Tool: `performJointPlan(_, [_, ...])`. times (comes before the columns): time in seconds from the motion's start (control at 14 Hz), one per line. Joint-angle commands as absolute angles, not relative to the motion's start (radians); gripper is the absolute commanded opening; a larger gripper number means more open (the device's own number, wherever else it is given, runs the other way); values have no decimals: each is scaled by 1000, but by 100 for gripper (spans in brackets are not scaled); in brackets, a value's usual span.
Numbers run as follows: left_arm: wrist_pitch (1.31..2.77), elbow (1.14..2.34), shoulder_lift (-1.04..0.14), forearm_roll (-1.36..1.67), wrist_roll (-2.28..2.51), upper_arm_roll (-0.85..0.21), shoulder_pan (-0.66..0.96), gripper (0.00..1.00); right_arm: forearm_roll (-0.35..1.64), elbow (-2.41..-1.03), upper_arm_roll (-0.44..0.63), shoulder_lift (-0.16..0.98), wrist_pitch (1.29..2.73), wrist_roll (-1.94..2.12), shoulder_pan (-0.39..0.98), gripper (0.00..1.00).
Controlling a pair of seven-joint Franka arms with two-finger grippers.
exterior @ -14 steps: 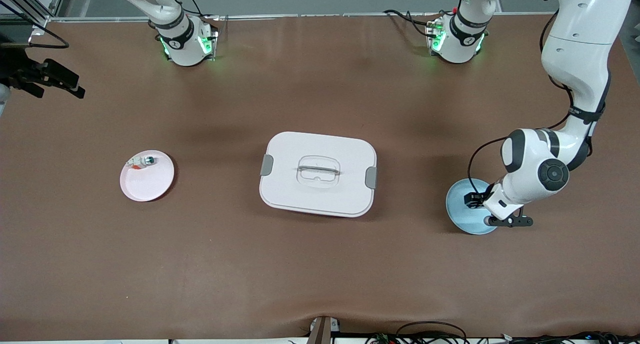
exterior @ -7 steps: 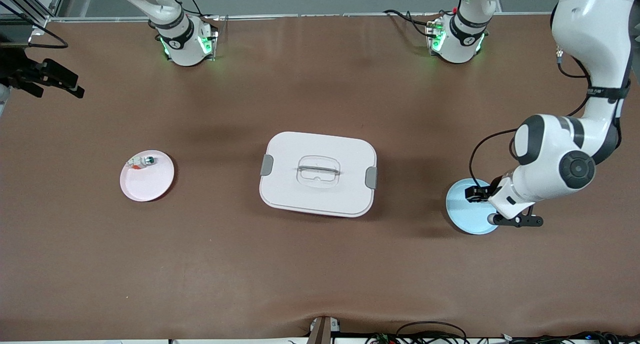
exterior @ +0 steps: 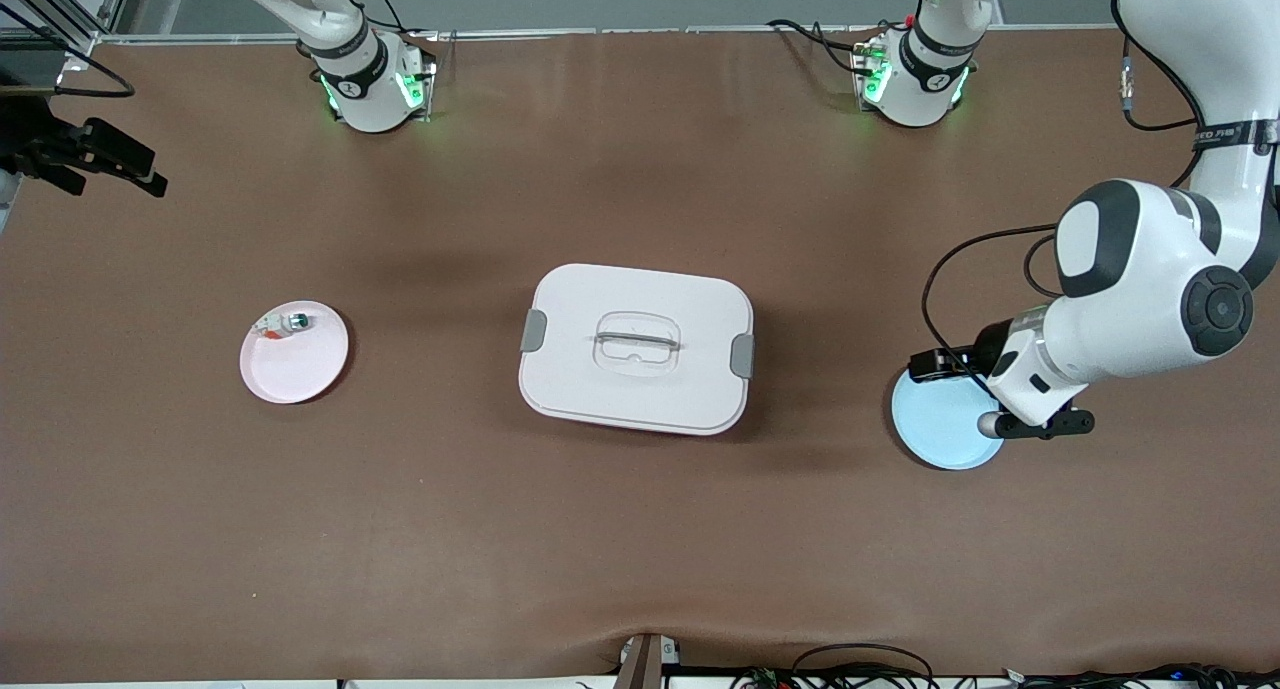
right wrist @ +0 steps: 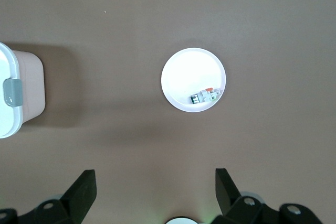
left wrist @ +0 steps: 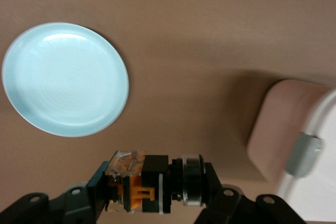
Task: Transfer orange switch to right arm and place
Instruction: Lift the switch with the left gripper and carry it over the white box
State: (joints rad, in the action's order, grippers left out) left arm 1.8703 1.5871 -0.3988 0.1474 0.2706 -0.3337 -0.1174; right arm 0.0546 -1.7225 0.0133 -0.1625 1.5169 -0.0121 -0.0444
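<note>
The orange switch (left wrist: 152,183) is pinched between the fingers of the left gripper (left wrist: 155,187), up in the air over the surface (exterior: 640,529) beside the light blue plate (exterior: 940,424), at the left arm's end. The plate carries nothing. A white lidded container (exterior: 636,348) sits mid-surface. Toward the right arm's end, a pink plate (exterior: 294,354) holds a small white-and-green part (exterior: 283,323). The right gripper (right wrist: 156,192) waits high above that plate, its fingers spread wide.
</note>
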Motion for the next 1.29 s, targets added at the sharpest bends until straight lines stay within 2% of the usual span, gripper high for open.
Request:
performJointPlan(0.0, [1803,1519,-394,175,462,-411,-118,1,43,-1721,-5,-170,1519,-14,-63,100])
performJointPlan(0.5, [1810,1447,-417,173,944,-639,-83,1,-34,-1713,-5,-167,1537,-12,-37,100])
performJointPlan(0.86, [1873,1361,-460,173,1245,-641,76,0,-28,-1663,-5,-144,1523,-15,-34,100])
performJointPlan(1.07, [2024,1342,-506,173,1435,-640,165,0,-17,-1664,5,-132,1523,-17,-48,100])
performJointPlan(1.22, [2095,1312,-534,170,1555,-626,242,0,-34,-1661,0,-48,1522,-17,-35,100])
